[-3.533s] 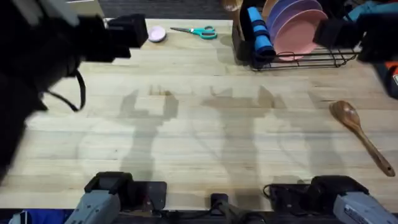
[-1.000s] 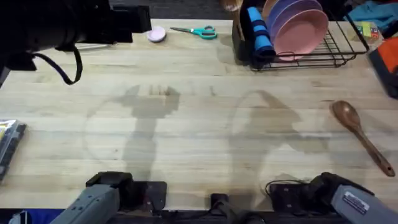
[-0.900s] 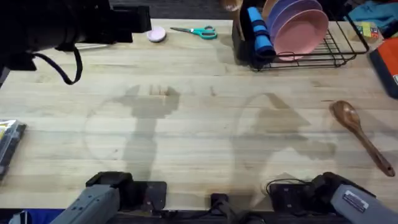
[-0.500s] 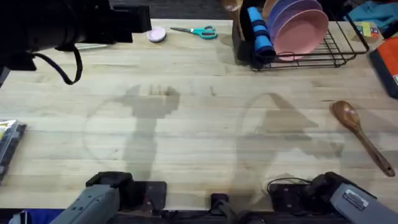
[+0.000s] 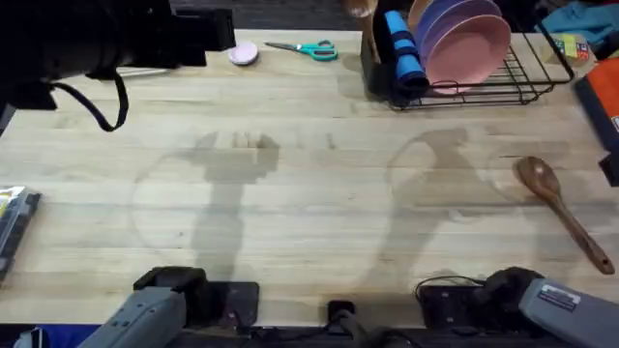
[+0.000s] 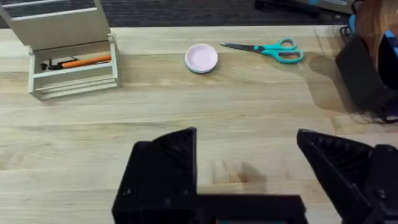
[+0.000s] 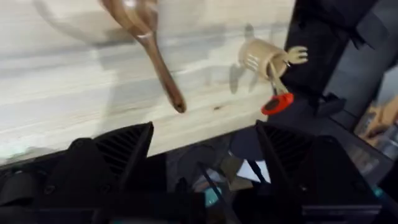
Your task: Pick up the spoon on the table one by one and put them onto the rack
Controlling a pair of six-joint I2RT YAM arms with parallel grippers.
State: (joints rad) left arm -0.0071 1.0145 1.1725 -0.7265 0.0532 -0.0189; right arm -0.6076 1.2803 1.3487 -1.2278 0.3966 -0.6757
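Note:
A brown wooden spoon [image 5: 561, 209] lies on the table [image 5: 309, 193] at the right, bowl toward the rack, handle toward the front edge. In the right wrist view the spoon [image 7: 144, 43] lies ahead of my open right gripper [image 7: 205, 149], not touching it. The black wire rack [image 5: 484, 89] stands at the back right with pink and purple plates and a black caddy [image 5: 379, 60]; a brown rounded end [image 5: 360, 8] sticks out of the caddy. My left arm [image 5: 116, 39] hangs over the back left, its gripper [image 6: 249, 168] open and holding nothing.
Teal scissors [image 5: 308, 48] and a small pink lid [image 5: 244, 52] lie at the back centre. A beige tiered box [image 6: 68, 56] stands at the back left. A beige holder with a red piece [image 7: 268, 62] sits near the table's edge by the spoon's handle.
The right arm has left the rack area, and its shadow has slid right toward the spoon. The left arm has pulled back and held still. The spoon has not moved.

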